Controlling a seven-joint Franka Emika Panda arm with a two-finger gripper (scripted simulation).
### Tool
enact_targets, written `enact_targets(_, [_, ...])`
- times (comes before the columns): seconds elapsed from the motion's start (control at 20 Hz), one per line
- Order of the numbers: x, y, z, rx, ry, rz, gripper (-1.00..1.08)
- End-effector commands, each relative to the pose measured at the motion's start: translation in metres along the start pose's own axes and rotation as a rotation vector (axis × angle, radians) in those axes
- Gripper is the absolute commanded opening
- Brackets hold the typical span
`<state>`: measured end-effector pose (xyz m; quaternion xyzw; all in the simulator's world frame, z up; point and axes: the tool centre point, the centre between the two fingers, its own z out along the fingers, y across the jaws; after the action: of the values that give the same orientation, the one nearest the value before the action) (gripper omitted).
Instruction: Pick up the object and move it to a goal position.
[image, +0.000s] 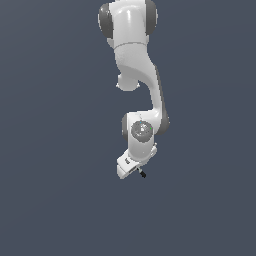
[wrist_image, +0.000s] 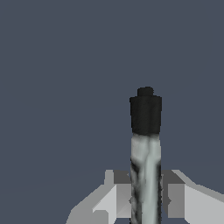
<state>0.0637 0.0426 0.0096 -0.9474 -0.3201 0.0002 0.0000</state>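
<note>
Pen pinched between the two fingers of the claw, black tip sticking out beyond them, claw clenched on its grey shaft.

This is not a real room. It is a computer-made place. All around is one flat, dark blue-grey colour with no walls or furniture. Only a smooth white robot arm shows, looking drawn and clean.
</note>
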Motion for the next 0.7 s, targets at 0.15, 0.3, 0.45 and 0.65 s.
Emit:
enact_targets(0.15, [-0.002,0.001,-0.002,0.000,0.000,0.000,-1.00])
enact_targets(0.3, [-0.008,0.005,-0.007,0.000,0.000,0.000,-1.00])
enact_targets(0.45, [-0.017,0.011,-0.016,0.000,0.000,0.000,-1.00])
enact_targets(0.65, [-0.037,0.024,-0.035,0.000,0.000,0.000,-1.00])
